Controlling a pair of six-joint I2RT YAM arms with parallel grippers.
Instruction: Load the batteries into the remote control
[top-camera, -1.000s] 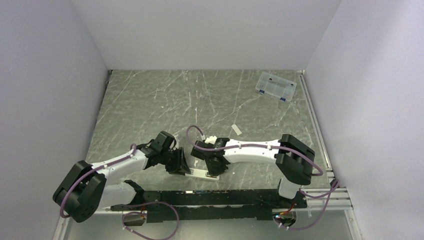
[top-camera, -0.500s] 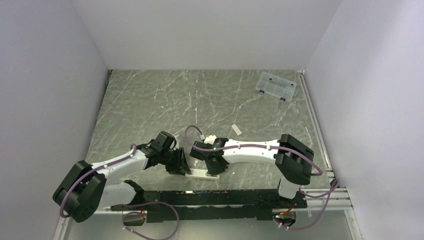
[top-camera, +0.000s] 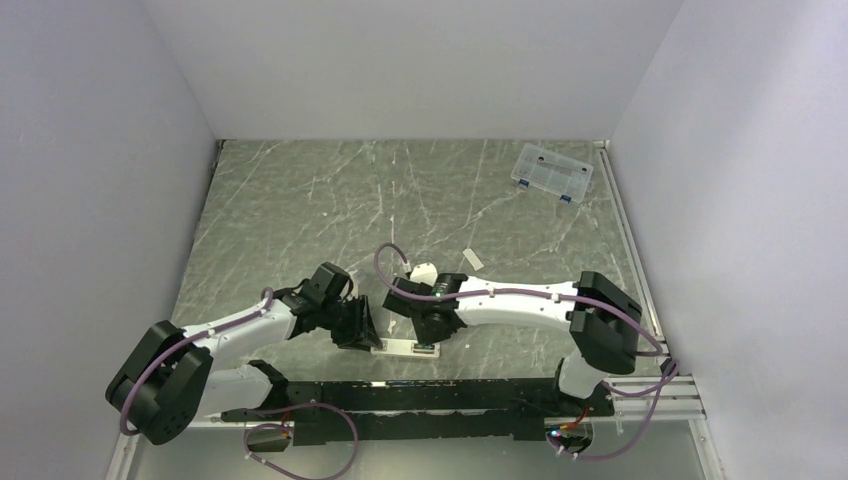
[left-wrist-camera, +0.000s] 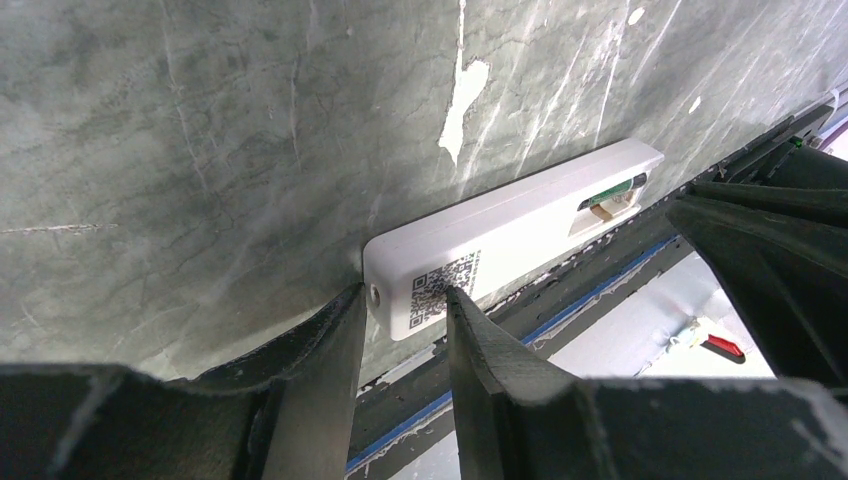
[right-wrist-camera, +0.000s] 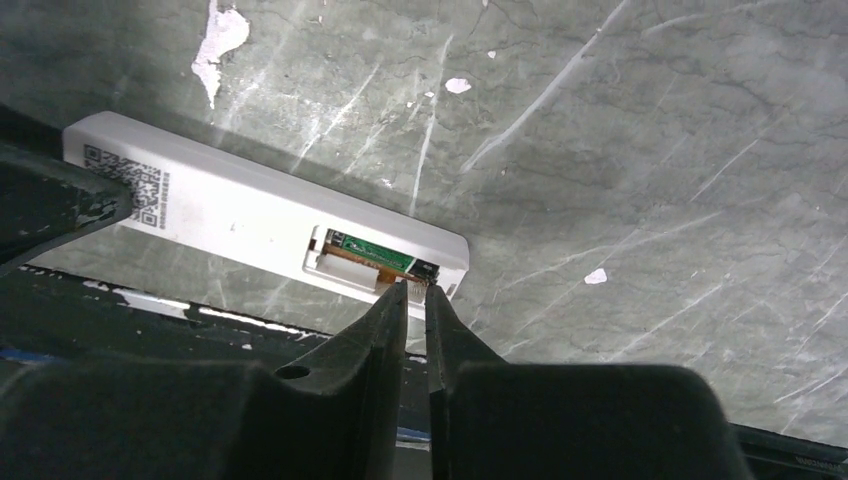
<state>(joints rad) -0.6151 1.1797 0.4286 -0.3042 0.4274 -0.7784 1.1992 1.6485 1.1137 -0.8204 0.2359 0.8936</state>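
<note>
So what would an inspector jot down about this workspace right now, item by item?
Surface: grey marbled table, scratched, with white flecks.
Job's things: remote control lies back up by the near edge, recess open; a green battery sits inside. A second battery cannot be clearly made out.
Clutter: clear compartment box at the far right corner; small white cover piece mid-table.
Grippers: left gripper is part open at the remote's QR-code end; right gripper is nearly closed, tips at the recess, nothing visible between them.
Cables: purple cables run along both arms.
Surroundings: plain white walls on three sides.
</note>
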